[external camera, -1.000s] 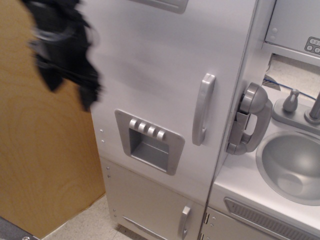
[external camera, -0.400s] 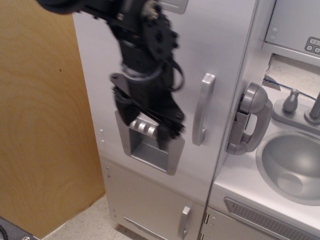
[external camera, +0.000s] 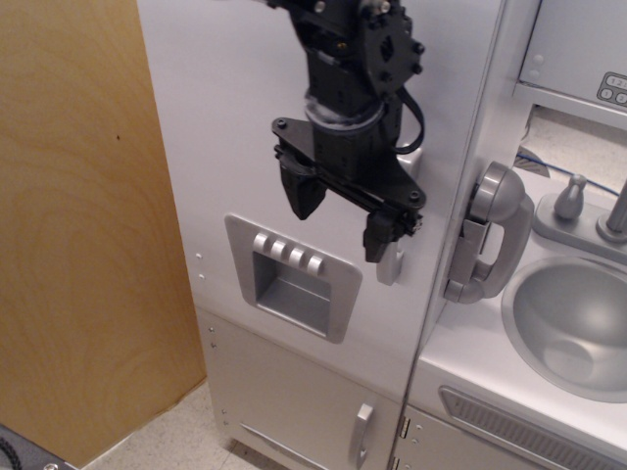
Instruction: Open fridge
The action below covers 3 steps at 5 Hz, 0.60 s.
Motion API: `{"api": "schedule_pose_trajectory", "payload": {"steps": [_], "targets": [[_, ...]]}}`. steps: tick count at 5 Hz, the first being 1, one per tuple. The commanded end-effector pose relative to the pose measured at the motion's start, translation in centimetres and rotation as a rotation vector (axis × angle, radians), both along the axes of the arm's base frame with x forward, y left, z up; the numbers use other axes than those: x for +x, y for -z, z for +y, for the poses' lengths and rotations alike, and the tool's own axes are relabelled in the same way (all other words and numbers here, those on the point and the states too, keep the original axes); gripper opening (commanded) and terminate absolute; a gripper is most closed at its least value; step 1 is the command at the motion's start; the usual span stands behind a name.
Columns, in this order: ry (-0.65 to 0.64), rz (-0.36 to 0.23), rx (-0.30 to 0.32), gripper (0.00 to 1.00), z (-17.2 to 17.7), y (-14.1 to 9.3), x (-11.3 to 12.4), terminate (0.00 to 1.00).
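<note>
Observation.image is showing the black gripper (external camera: 341, 213) hanging in front of the tall white fridge (external camera: 235, 147), its jaws spreading wide with one finger (external camera: 300, 191) on the left and the other (external camera: 380, 235) on the right. Just behind the right finger, the fridge's silver handle (external camera: 392, 266) is peeking out at its lower end, while the grey dispenser panel (external camera: 292, 277) is sitting just below the jaws. Right of the jaws, the grey telephone handset (external camera: 487, 235) is hanging on the cabinet edge, and the fridge door is lying closed.

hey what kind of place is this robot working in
Probably a toy play kitchen: a white fridge with a grey dispenser panel, a toy telephone handset and a small sink. The gripper hangs open.
</note>
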<state>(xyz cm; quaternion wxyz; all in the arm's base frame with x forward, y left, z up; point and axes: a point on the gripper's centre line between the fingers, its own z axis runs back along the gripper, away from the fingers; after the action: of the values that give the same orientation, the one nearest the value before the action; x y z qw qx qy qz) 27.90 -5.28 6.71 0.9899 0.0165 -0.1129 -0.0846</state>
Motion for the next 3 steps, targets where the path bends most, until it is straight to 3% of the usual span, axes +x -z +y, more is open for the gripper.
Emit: {"api": "schedule_pose_trajectory", "payload": {"steps": [1,3], "targets": [[-0.079,-0.067,-0.017,1.00,-1.12,-0.25,2.47,0.00],[-0.144,-0.158,0.009,1.00,-2.05,-0.18,2.88,0.00]]}}
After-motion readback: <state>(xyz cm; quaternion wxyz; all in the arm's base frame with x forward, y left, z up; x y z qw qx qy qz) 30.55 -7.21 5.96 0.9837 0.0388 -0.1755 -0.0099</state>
